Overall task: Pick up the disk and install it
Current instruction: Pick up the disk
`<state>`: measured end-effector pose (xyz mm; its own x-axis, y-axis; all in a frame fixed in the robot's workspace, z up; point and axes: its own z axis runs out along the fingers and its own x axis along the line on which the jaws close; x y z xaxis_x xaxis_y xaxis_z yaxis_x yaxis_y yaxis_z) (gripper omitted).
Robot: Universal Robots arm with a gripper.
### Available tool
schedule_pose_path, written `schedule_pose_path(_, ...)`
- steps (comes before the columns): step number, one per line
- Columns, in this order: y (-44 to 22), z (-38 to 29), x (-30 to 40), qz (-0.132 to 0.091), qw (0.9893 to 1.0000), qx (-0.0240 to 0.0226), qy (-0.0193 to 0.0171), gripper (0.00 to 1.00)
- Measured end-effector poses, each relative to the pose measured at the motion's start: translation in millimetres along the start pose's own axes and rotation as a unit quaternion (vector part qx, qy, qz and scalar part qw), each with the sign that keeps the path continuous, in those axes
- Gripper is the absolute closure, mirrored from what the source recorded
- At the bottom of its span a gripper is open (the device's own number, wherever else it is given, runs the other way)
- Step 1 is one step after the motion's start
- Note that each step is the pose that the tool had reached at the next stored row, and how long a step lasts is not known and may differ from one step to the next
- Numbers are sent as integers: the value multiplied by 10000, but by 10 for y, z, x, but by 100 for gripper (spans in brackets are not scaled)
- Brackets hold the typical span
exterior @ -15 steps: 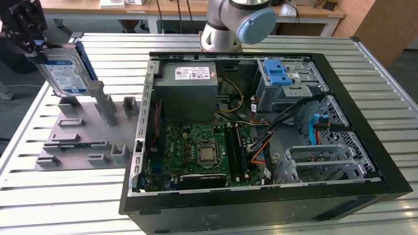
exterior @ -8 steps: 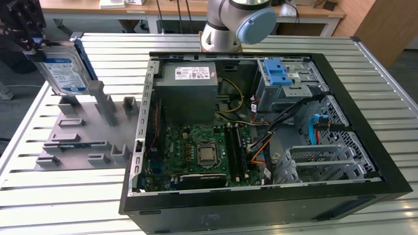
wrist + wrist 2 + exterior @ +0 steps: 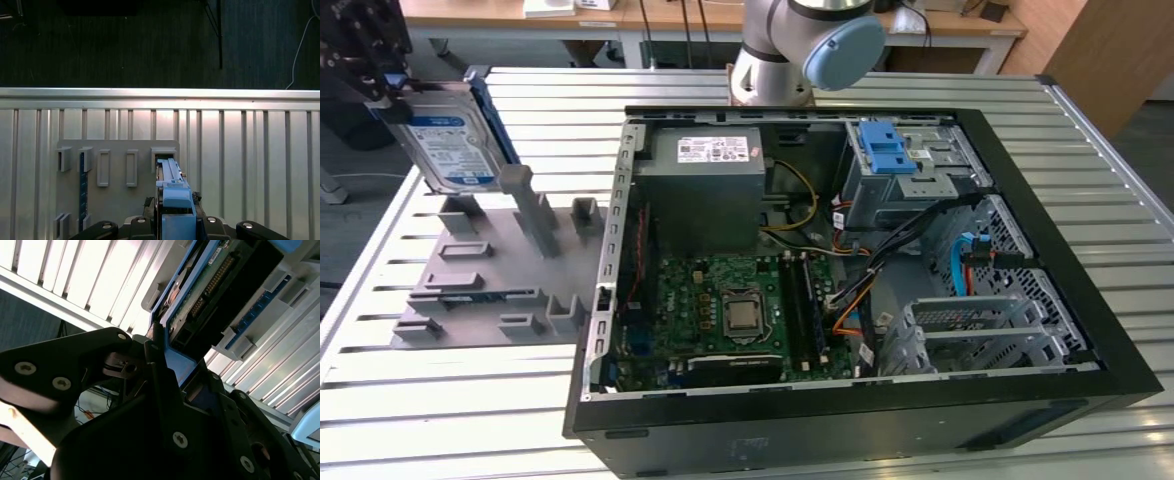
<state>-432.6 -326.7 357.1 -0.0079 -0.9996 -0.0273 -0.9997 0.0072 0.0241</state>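
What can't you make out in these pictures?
Gripper: mostly cut off by the exterior view's left edge.
Disk: its label face is turned away in both wrist views; the gripper covers its held end.
Cage inside: blue latch and cables cover it in the exterior view.

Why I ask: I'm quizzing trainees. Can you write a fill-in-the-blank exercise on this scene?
1. The gripper is ____ on the disk.
2. The carrier frame edging the disk is coloured ____.
3. The disk hangs above the grey slotted holder, outside the open computer case, toward the exterior view's ____.
Missing words: shut; blue; left.
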Motion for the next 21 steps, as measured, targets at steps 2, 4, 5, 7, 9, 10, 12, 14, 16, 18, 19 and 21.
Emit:
schedule_pose_path(2,0,-6,0,0,10000,0,0,64)
schedule_pose_path(4,0,-10,0,0,10000,0,0,64)
schedule_pose_path(5,1,-16,0,0,10000,-2,1,64)
schedule_pose_path(7,1,-31,-1,0,10000,-1,0,64)
schedule_pose_path(9,1,-48,-1,0,10000,0,0,64)
schedule_pose_path(10,2,-57,-1,0,10000,0,0,64)
schedule_pose_path(12,2,-75,-2,0,10000,-1,0,64)
schedule_pose_path(14,3,-95,-3,0,10000,-1,0,64)
schedule_pose_path(16,3,-117,-3,0,10000,-1,0,64)
schedule_pose_path(18,4,-138,-4,0,10000,0,0,64)
schedule_pose_path(19,4,-150,-4,0,10000,0,0,64)
schedule_pose_path(21,4,-172,-5,0,10000,0,0,64)
